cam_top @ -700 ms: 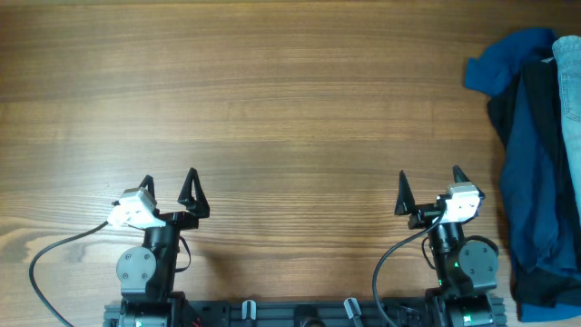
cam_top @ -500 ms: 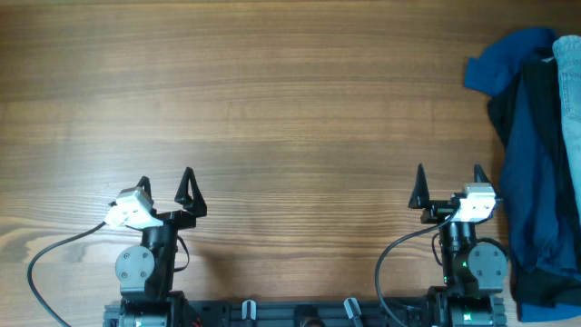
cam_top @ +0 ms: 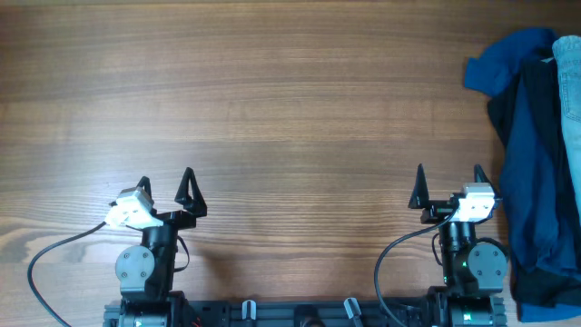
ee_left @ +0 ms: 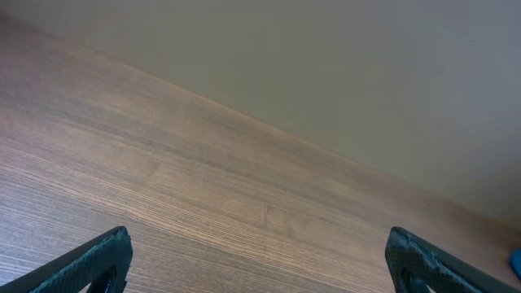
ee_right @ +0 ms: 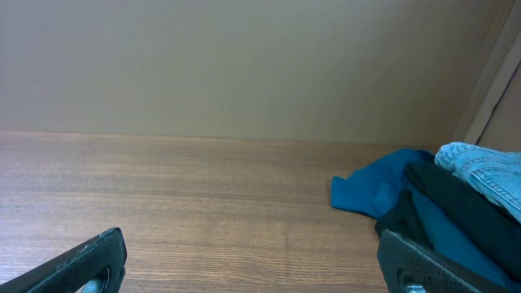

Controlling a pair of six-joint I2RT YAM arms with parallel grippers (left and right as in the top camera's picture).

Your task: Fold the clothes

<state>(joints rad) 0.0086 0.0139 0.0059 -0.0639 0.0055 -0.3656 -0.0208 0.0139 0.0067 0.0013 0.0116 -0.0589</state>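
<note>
The light blue jeans (cam_top: pixel 572 100) lie at the table's far right edge, mostly cut off by the frame, on top of a pile of other clothes. In the right wrist view the jeans (ee_right: pixel 480 167) show as faded denim at the far right. My left gripper (cam_top: pixel 165 186) is open and empty near the front left of the table; its fingertips (ee_left: pixel 260 264) frame bare wood. My right gripper (cam_top: pixel 448 182) is open and empty near the front right, just left of the pile; its fingertips (ee_right: pixel 252 264) frame bare wood.
A dark blue garment (cam_top: pixel 526 136) and a black garment (cam_top: pixel 536 291) lie heaped along the right edge, under the jeans. The blue one (ee_right: pixel 383 191) also shows in the right wrist view. The wooden table (cam_top: pixel 290 100) spreads left of the pile.
My right arm has swung right, towards the clothes pile, then stopped. My left gripper shifted very slightly. The clothes have not moved.
</note>
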